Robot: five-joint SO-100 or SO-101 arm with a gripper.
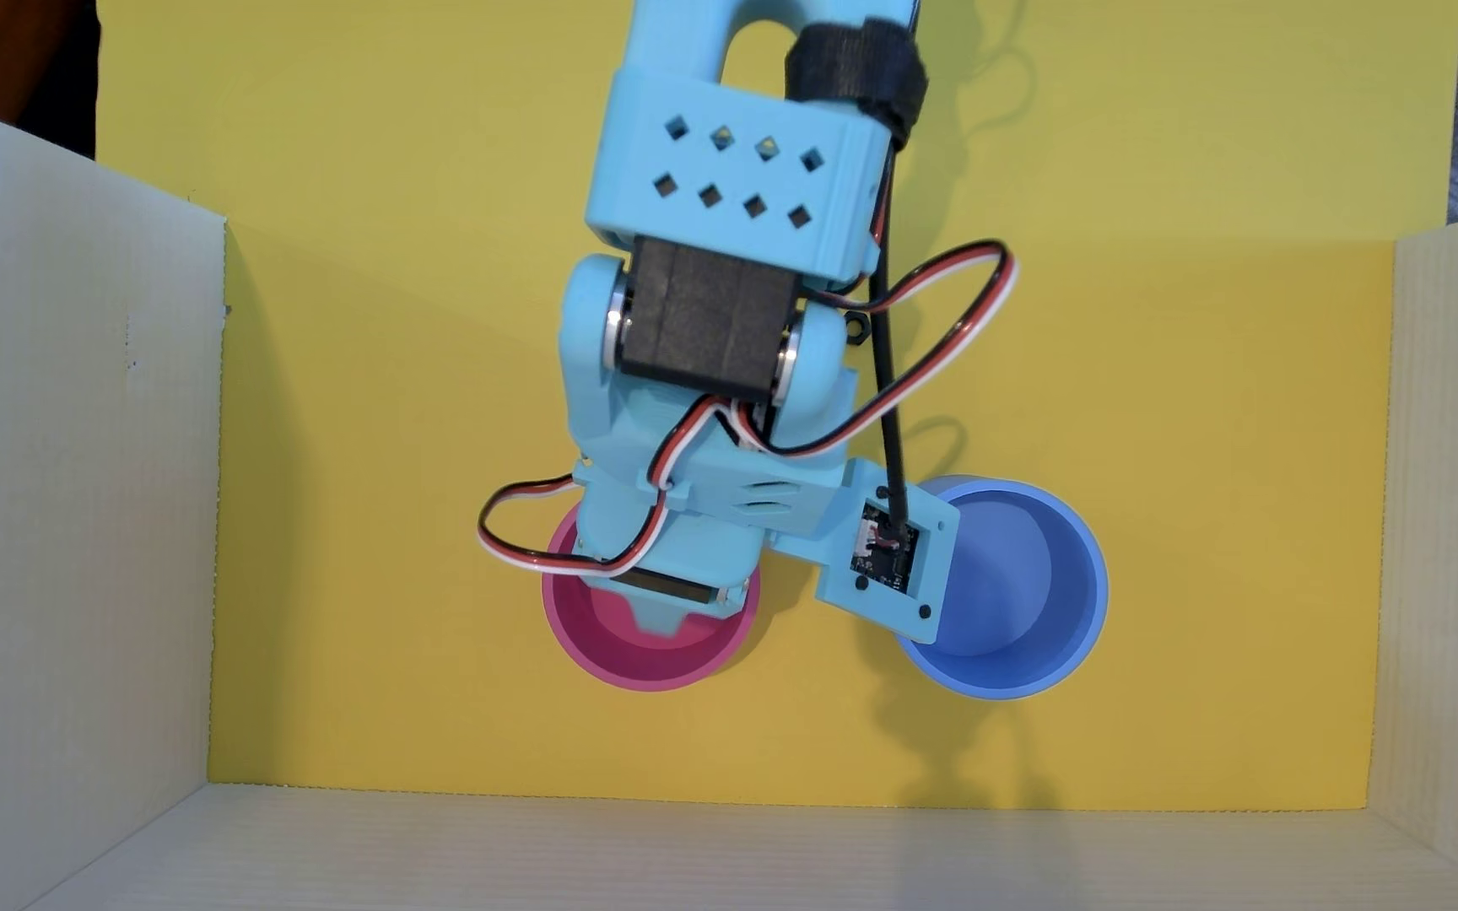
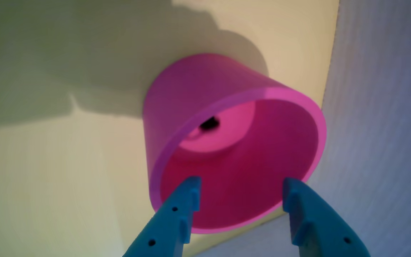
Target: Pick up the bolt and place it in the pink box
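Yellow mat [image 1: 1146,438]; round pink box [image 2: 177,107] holds black bolt [image 2: 209,123]

The pink box [image 2: 177,103] looks like smooth plastic with a soft sheen. The blue cup [image 1: 1059,604] is similar smooth plastic. The arm's light blue fingers [image 2: 171,221] are matt printed plastic. The yellow worktop [image 1: 401,526] is flat and matt like paper, walled by pale ribbed corrugated board [image 1: 68,526].
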